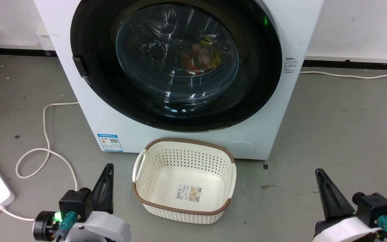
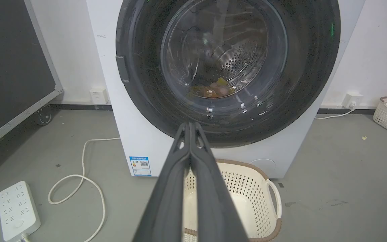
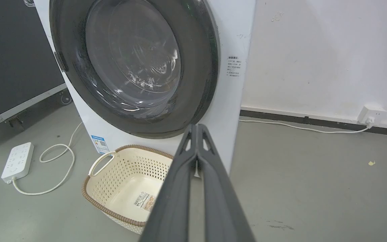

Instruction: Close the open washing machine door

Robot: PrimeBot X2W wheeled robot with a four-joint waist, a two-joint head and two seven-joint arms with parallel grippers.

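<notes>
Black door [image 1: 176, 64] sits flush against your washer [image 1: 89, 114] front, basket [image 1: 180, 158] on the floor [image 1: 331, 134] just before it; your left claw [image 1: 109, 167] and right claw [image 1: 318, 172] are both pressed together, gripping nothing

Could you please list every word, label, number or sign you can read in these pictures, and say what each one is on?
No text is legible.
On the washing machine, low left: blue label sticker with a square code, print too small.
Near its right edge: black print block, blurred.
Inside the basket: barcode sticker, too small.
</notes>
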